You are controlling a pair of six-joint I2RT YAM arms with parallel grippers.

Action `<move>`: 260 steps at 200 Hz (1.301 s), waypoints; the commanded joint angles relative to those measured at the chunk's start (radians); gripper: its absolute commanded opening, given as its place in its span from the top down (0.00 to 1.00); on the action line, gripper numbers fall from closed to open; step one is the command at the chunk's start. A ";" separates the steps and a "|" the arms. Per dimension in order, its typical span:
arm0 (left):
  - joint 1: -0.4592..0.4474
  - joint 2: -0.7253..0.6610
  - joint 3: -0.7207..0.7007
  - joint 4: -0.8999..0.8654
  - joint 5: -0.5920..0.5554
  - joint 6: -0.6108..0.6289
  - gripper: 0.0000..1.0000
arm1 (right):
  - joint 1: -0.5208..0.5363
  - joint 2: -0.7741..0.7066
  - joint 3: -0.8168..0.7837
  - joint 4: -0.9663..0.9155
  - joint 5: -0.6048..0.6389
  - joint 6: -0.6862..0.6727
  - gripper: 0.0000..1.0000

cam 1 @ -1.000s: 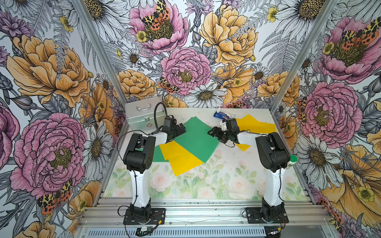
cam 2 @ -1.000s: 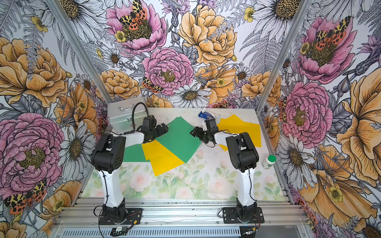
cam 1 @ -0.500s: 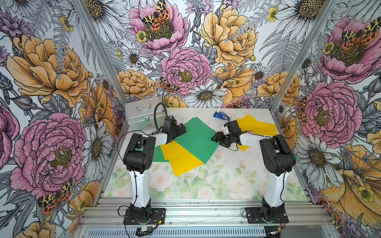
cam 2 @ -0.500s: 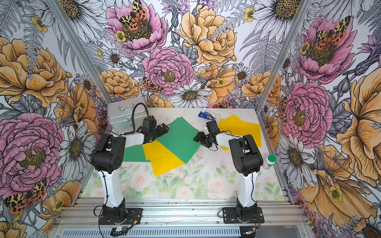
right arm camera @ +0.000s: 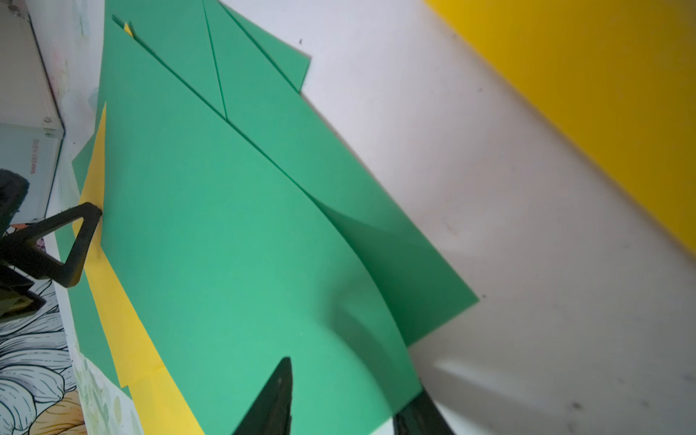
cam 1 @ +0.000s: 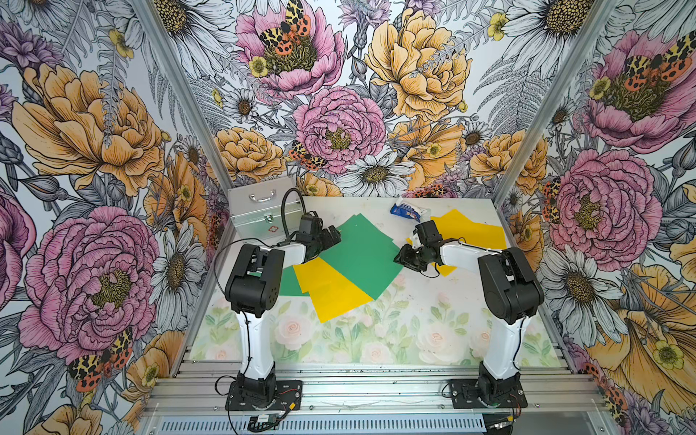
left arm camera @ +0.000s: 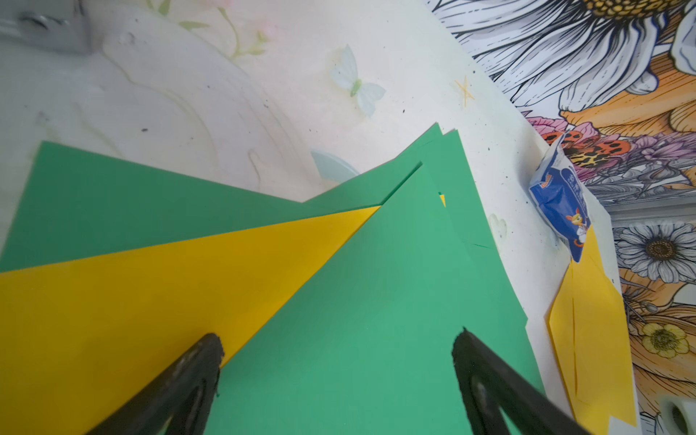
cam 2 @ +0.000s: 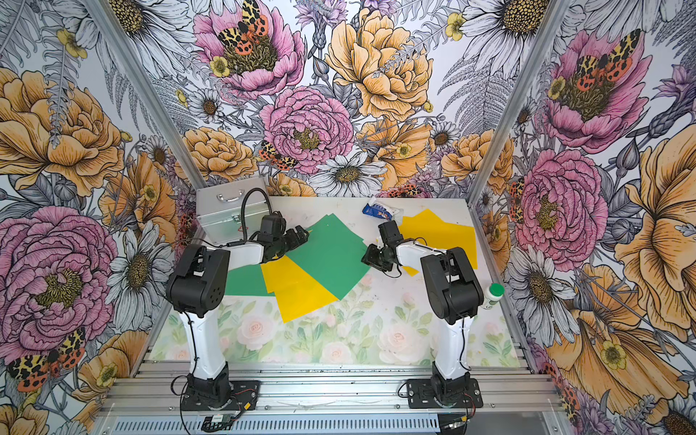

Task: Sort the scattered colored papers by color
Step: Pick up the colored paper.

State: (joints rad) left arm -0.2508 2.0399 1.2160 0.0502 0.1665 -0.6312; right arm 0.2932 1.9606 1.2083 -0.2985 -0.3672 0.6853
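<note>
Green paper is the new target of the right pincer [cam 1: 405, 259]. Just as one second ago, it is to the left of the separate pile of plain yellow sheets [cam 1: 469, 230] at the far right of the counter [cam 1: 414, 309]. It now stands at the right corner of the large top green sheet [cam 1: 361, 256], and its jaws are much narrower than before. I judge that this green sheet is the next one to be pulled off the mixed heap in the middle, where bright yellow sheets [cam 1: 333, 292] lie under it.

The right wrist view shows what both top views hide: the green corner curls up and passes between the two fingers [right arm camera: 279, 393]. Whether they already clamp it, I cannot tell. The left wrist view shows the left pincer [left arm camera: 339, 337] wide open, one tip over yellow and one over green, holding nothing.
</note>
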 commanded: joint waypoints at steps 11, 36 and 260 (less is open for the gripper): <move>-0.020 0.072 -0.047 -0.156 0.063 -0.035 0.02 | -0.005 0.021 0.031 -0.009 0.019 0.005 0.73; -0.017 0.067 -0.045 -0.163 0.064 -0.033 0.02 | -0.005 -0.009 0.016 -0.011 0.017 0.008 0.87; -0.092 -0.349 -0.261 -0.014 0.194 -0.401 0.02 | -0.031 -0.251 0.167 -0.082 0.021 -0.005 1.00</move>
State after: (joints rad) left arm -0.3161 1.7077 1.0100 -0.0788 0.3225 -0.8989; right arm 0.2668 1.7634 1.3384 -0.3790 -0.3660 0.6575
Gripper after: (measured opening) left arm 0.983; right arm 0.050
